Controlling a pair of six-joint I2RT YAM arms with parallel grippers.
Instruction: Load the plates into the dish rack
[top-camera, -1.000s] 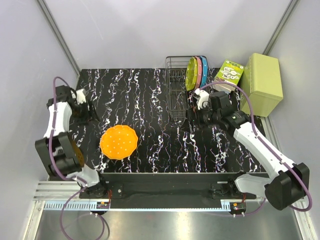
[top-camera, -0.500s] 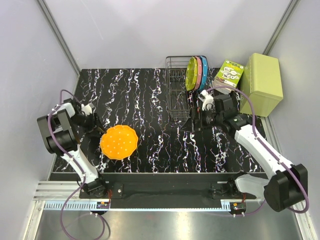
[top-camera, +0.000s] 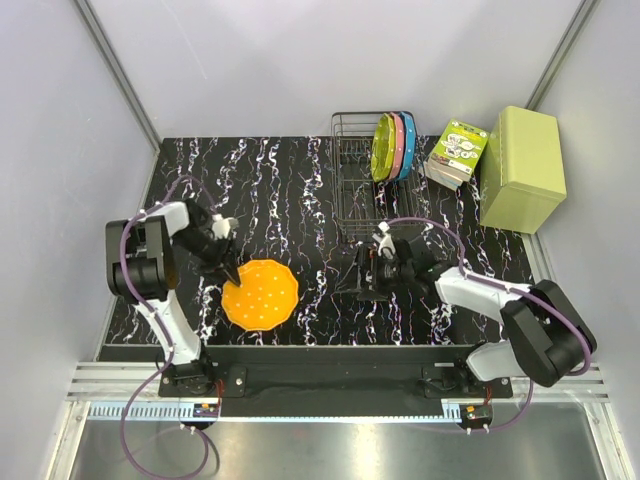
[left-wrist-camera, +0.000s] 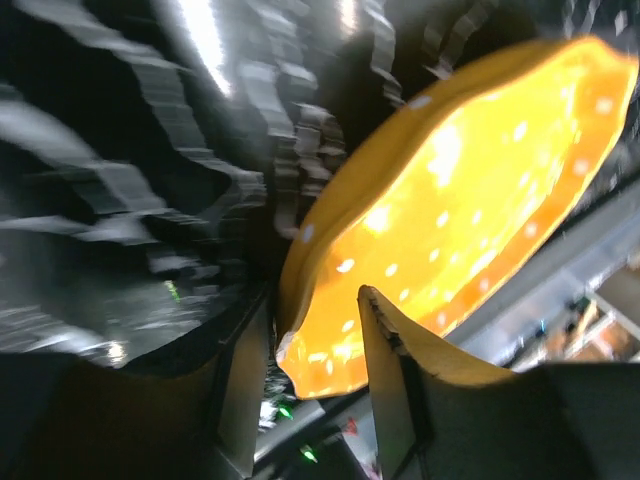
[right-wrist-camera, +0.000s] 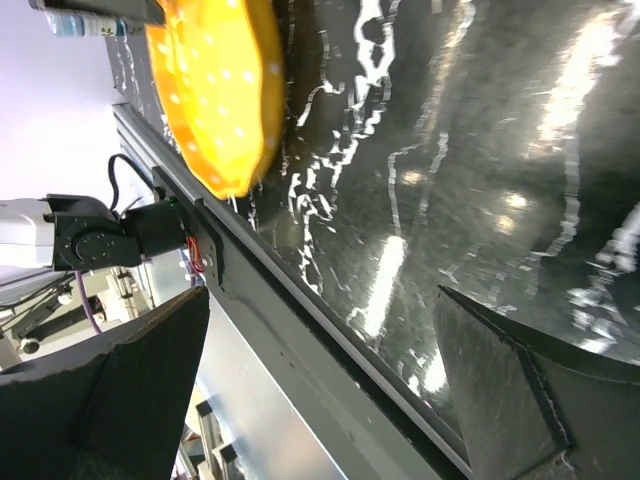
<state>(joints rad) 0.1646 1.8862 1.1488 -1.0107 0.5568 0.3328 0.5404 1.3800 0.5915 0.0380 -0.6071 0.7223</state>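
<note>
Black tabletop (top-camera: 280, 190), glossy and veined white like marble, is spreading between plain grey walls. At its 8 o'clock the left gripper (top-camera: 228, 268) is straddling the 10 o'clock rim of the orange plate (top-camera: 262, 296), which is lying toward 7 o'clock near the front edge. I cannot tell whether the jaws are pinching it. The plate is round, scalloped, white-dotted and shiny. It is looking stiff, light and probably slippery, so the thin raised rim is offering the only hold, best taken deep over the lip. Just off centre toward 5 o'clock, the right gripper (top-camera: 352, 272) is hanging spread wide and empty. At 1 o'clock the dish rack (top-camera: 352, 200), made of thin black wire, is holding the yellow-green plate (top-camera: 381, 147), pink plate (top-camera: 397, 140) and blue plate (top-camera: 409, 140) on edge.
</note>
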